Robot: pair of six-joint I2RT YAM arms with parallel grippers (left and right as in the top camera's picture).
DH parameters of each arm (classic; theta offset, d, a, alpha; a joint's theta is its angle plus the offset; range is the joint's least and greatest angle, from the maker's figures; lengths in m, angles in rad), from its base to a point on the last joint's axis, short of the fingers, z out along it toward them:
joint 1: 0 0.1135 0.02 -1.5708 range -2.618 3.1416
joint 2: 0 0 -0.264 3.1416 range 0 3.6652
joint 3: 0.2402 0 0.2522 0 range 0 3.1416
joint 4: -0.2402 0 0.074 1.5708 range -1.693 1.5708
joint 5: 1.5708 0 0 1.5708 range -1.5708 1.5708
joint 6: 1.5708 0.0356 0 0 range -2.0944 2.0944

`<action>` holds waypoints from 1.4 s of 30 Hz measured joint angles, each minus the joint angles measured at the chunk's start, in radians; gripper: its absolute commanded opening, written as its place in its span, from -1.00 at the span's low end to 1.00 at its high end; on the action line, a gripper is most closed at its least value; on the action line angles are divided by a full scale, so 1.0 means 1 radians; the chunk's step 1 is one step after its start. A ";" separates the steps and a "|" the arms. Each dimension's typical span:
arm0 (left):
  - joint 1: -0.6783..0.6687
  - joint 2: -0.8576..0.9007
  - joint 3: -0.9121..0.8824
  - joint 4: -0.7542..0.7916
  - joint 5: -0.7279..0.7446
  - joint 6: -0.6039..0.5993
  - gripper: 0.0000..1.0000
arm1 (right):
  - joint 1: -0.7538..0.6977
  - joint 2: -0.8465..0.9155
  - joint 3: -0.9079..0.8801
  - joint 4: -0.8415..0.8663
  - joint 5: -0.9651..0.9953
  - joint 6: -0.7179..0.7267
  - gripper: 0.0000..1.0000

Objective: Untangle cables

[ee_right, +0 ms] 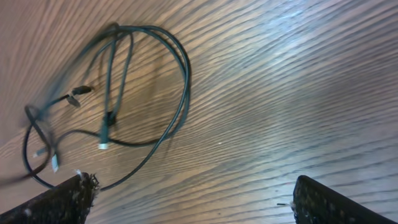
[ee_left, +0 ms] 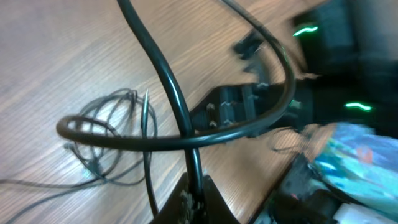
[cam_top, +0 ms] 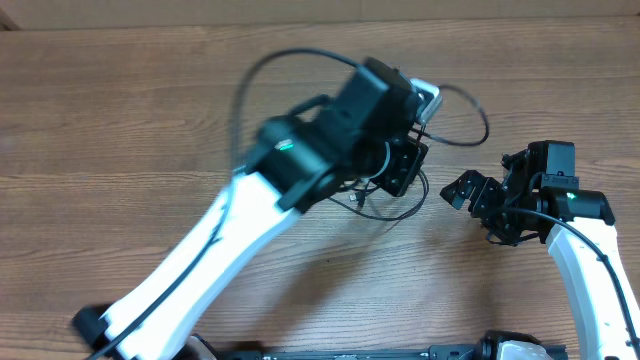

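The cables are thin black cords. In the overhead view one cable [cam_top: 268, 62] arcs to the upper left, another loop [cam_top: 478, 118] lies to the right, and a small tangle [cam_top: 392, 208] lies under the left gripper [cam_top: 408, 165]. In the left wrist view the left gripper [ee_left: 199, 198] is shut on a black cable [ee_left: 163, 81] that runs up and loops across; a tangle [ee_left: 106, 140] lies on the table to the left. The right gripper [cam_top: 468, 190] is open and empty, right of the tangle. In the right wrist view its fingers [ee_right: 193, 190] stand wide apart, with the cable loop [ee_right: 177, 74] and plugs ahead at the left.
The wooden table [cam_top: 120, 140] fills all views. The left arm [cam_top: 220, 230] crosses from the bottom left to the middle and hides part of the cables. The right arm [cam_top: 590, 250] stands at the right edge; it also shows with green lights in the left wrist view [ee_left: 336, 68].
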 measured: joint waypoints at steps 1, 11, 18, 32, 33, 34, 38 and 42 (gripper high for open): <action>0.000 -0.019 0.044 -0.025 0.000 0.014 -0.92 | 0.000 0.000 0.000 -0.001 -0.007 0.001 1.00; 0.037 -0.155 0.195 -0.081 -0.187 0.104 -0.91 | 0.000 0.000 0.000 -0.037 0.000 -0.025 1.00; 0.116 -0.177 0.195 -0.093 -0.565 0.112 -0.92 | 0.000 0.000 0.000 -0.055 0.058 -0.026 1.00; 0.345 -0.230 0.254 0.080 -1.210 0.114 -0.92 | 0.000 0.000 0.000 -0.058 0.076 -0.026 1.00; 0.371 -0.238 0.257 0.078 -1.228 0.109 -0.91 | 0.000 0.000 0.000 -0.058 0.077 -0.026 1.00; 0.397 -0.244 0.261 0.068 -1.242 0.098 -0.92 | 0.000 0.000 0.000 -0.058 0.078 -0.026 1.00; 0.486 -0.250 0.268 -0.050 -1.258 0.002 -0.91 | 0.000 0.000 0.000 -0.060 0.083 -0.026 1.00; 0.511 -0.209 0.267 -0.166 -1.149 -0.059 -0.92 | 0.000 0.000 0.000 -0.062 0.083 -0.026 0.99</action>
